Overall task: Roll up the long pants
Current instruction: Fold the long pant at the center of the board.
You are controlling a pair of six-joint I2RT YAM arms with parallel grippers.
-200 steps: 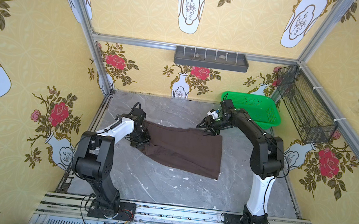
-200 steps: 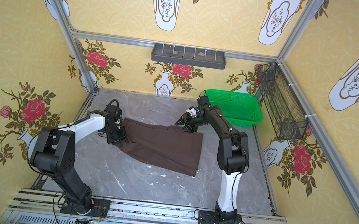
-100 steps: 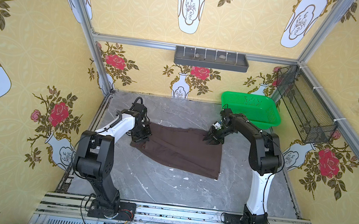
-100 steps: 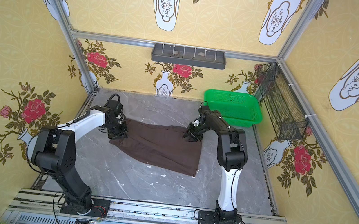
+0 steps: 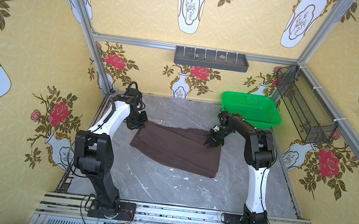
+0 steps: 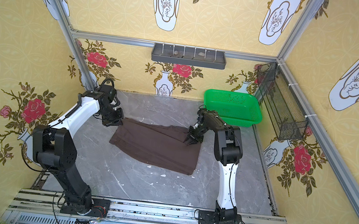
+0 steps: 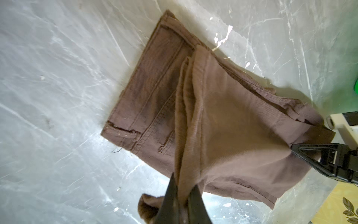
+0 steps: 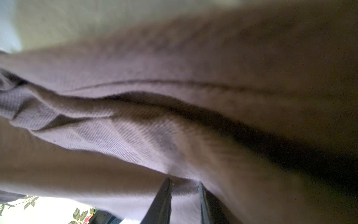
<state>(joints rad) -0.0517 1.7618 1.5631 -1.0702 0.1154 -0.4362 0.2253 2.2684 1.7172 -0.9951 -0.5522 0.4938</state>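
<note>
The long pants [image 5: 176, 147] [image 6: 157, 145] lie folded and mostly flat in the middle of the marble table, a dark brown slab of fabric. My left gripper [image 5: 141, 126] [image 6: 121, 122] is at their far left corner. In the left wrist view it [image 7: 184, 184] is shut on a raised ridge of the cloth [image 7: 232, 116]. My right gripper [image 5: 210, 143] [image 6: 190, 142] presses down on the far right corner. In the right wrist view its narrow jaws [image 8: 184, 181] pinch a fold of the fabric [image 8: 174, 116], which fills that view.
A green basket [image 5: 262, 124] stands at the back right, just behind the right arm. A grey shelf [image 5: 211, 60] hangs on the back wall and a black mesh rack [image 5: 304, 105] on the right wall. Bare marble table [image 5: 164, 186] lies in front of the pants.
The right gripper came down from beside the basket onto the pants' far right corner and narrowed its jaws. The left gripper shut on the far left corner, and that end of the cloth shifted.
</note>
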